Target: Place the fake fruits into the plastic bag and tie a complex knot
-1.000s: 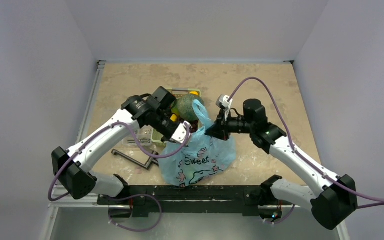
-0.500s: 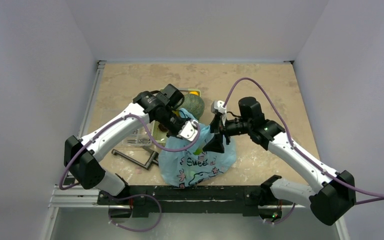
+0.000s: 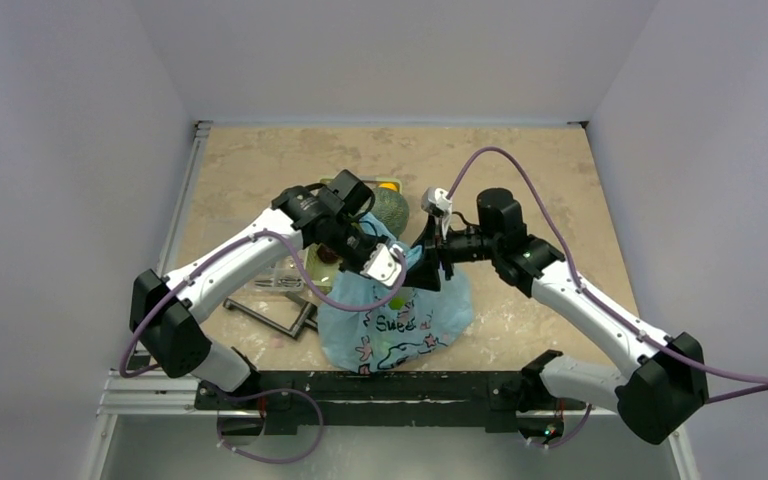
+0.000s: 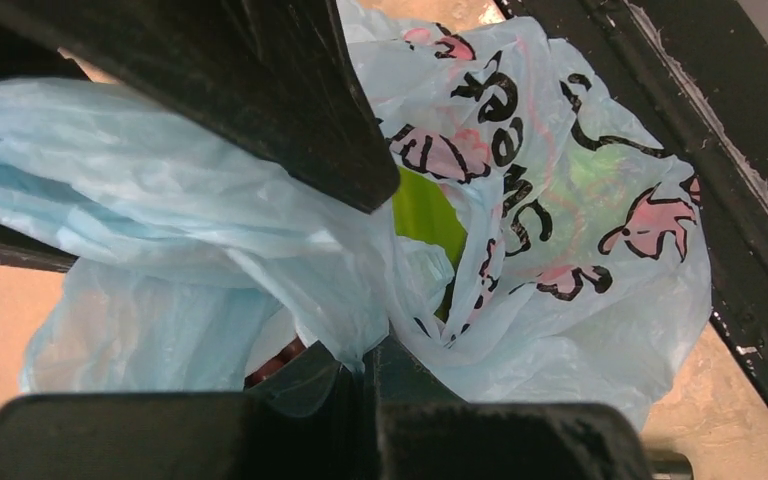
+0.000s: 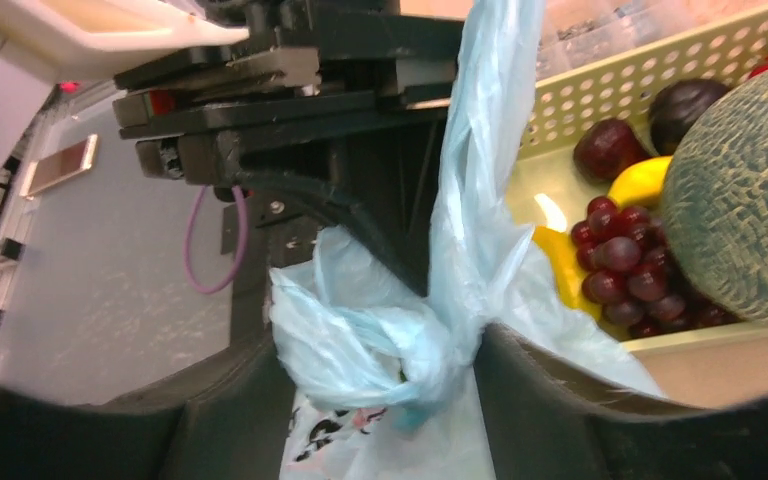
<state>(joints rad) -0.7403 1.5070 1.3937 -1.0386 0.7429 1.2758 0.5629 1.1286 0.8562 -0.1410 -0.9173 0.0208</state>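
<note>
Around the knot [image 5: 405,350], right tool [image 3: 428,267] newly wide.

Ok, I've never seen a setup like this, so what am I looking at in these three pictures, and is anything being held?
These are two robot arms bolted to the near edge of a table. The wide picture looks down from above and behind them. The other two come from a camera on each wrist, so the dark shapes at their edges are that arm's own fingers. On the table sits a light-blue bag with something green inside. Behind it a basket holds a melon, grapes and other fruit. The left gripper is shut on the bag's handle strand, holding it up. The right gripper is open, its fingers either side of the knot in the handles.
</note>
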